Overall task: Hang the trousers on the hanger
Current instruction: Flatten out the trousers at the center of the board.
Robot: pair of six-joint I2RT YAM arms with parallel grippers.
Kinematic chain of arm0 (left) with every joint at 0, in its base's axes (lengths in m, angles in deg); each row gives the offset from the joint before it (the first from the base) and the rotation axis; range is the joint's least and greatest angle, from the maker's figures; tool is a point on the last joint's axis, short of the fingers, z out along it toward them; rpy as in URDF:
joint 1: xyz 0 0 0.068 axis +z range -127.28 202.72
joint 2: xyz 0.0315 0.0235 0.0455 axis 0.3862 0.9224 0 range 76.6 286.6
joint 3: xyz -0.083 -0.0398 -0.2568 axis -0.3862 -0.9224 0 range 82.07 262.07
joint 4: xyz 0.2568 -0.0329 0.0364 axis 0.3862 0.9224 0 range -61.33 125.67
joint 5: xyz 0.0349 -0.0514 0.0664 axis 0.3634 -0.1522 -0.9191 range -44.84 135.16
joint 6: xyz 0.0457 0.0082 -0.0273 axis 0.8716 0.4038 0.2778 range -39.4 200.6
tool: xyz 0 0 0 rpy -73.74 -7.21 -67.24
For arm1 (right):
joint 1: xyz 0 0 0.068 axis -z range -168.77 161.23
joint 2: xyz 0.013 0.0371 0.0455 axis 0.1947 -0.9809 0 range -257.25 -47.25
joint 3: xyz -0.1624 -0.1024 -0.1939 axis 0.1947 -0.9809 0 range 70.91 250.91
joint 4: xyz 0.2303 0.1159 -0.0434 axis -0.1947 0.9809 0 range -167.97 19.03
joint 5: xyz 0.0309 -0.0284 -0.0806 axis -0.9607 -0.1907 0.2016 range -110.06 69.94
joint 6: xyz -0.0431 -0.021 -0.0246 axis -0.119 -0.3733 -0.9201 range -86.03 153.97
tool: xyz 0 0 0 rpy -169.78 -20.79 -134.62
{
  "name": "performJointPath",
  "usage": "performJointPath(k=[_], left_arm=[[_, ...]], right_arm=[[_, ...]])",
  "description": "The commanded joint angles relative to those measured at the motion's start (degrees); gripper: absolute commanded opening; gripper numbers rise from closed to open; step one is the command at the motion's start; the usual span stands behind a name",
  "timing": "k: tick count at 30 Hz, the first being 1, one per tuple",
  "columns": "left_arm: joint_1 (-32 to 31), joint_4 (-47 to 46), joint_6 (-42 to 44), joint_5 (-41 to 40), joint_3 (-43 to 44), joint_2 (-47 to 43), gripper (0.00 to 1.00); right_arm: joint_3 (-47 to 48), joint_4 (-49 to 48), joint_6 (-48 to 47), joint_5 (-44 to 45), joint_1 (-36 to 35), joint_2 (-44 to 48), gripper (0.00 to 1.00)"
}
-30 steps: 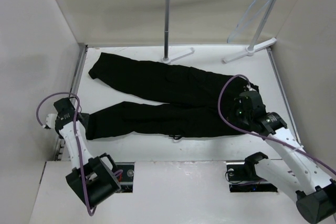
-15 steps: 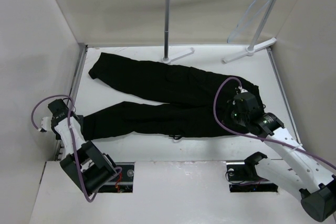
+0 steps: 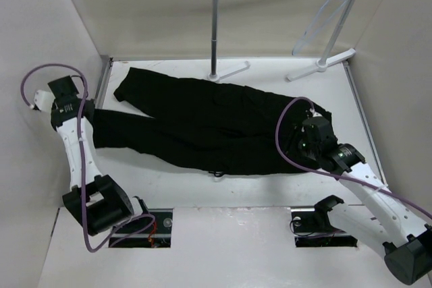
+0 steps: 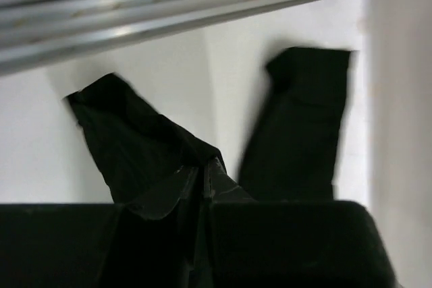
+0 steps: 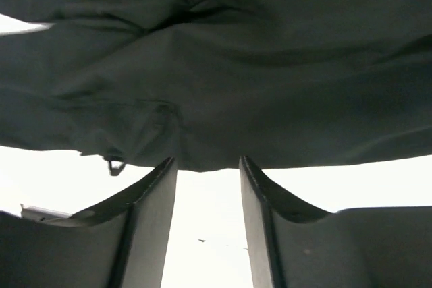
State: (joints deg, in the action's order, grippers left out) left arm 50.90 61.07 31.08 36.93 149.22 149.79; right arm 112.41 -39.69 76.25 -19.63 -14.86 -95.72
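Across the bench (image 3: pixel 270 187) lie the trousers (image 3: pixel 202 123), legs toward its left edge, waist toward the right; limp and bulky, they will sag, so hems and waistband look the surest holds. The hanger (image 3: pixel 317 26) hangs above the far right corner. The left gripper (image 4: pixel 204 180) pinches a leg hem; the right gripper (image 5: pixel 208 166) gapes empty by the waist.

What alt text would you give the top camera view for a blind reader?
Black trousers lie spread across a white table, the left gripper shut on one leg's cuff at the left edge and the right gripper open by the waist. A pale hanger hangs empty on the rack at the back right.
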Motion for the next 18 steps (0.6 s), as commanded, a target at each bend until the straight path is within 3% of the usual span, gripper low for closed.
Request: performJointPath(k=[1, 6, 9, 11, 14, 15, 18], left_arm=[[-0.7, 3.0, 1.4, -3.1, 5.7, 5.0, 0.04], [-4.0, 1.7, 2.0, -4.7, 9.6, 16.5, 0.14], [-6.9, 0.7, 2.4, -6.0, 13.3, 21.1, 0.35], [-8.2, -1.0, 3.5, -6.0, 14.5, 21.0, 0.49], [-9.1, -1.8, 4.8, -7.0, 12.3, 16.0, 0.56], [-9.1, -1.9, 5.0, -7.6, 9.8, 13.1, 0.57], [-8.5, -2.0, 5.1, -9.6, -0.2, 3.8, 0.57]], right_arm=[[0.0, -3.8, 0.3, 1.1, -0.1, 0.1, 0.5], [1.0, -4.2, 0.2, 1.0, 0.5, 0.0, 0.51], [1.7, -4.0, 0.1, 1.2, 0.1, 0.0, 0.59], [1.0, -3.8, 0.5, 2.1, -0.3, 0.2, 0.64], [-1.3, -3.5, 2.5, 3.9, -0.3, 1.4, 0.64], [-2.7, -3.6, 3.4, 4.1, -0.1, 2.4, 0.61], [-5.5, -3.6, 4.4, 3.4, 3.2, 4.3, 0.19]])
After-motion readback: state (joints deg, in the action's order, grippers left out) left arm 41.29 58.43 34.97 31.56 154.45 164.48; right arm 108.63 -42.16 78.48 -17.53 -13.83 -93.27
